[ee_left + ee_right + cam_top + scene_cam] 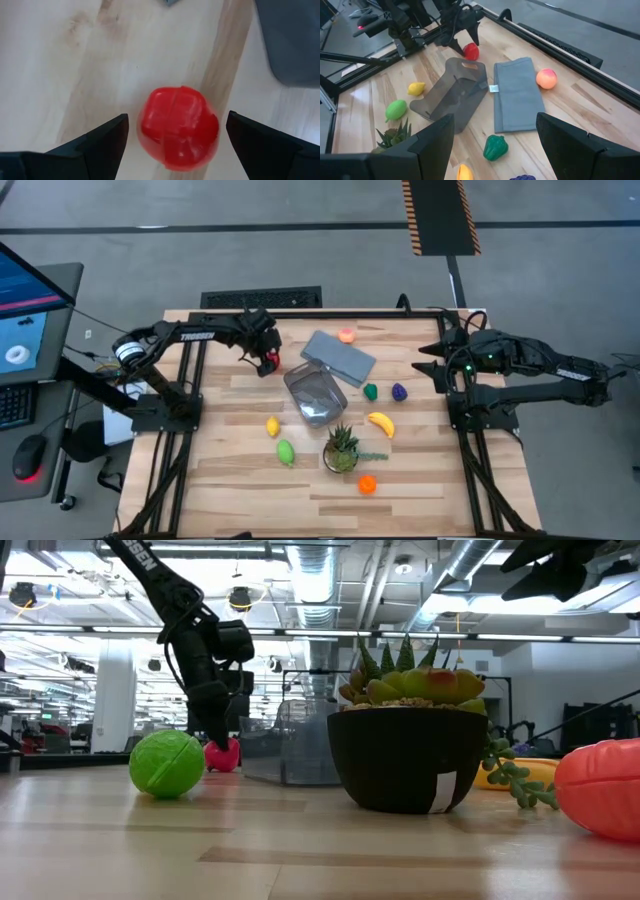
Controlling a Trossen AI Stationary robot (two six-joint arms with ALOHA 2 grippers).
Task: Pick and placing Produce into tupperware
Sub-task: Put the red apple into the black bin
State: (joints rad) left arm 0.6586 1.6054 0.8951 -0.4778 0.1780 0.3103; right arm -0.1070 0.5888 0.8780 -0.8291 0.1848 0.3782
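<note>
Red produce (178, 126): on bare wood between the spread fingers of the left gripper (268, 361).
Tupperware (315, 393): just beside that gripper.
Grey cloth (339, 357): beyond tupperware.
Right gripper (428, 359): spread, raised, well apart.

Bare table (230, 405) left of tupperware (315, 395); folded cloth crowds far side.

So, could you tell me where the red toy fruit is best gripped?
Across its rounded middle, coming straight down from above: the red toy fruit sits alone on bare wood, and the left tool already straddles it open, the tupperware clear to one side.
</note>
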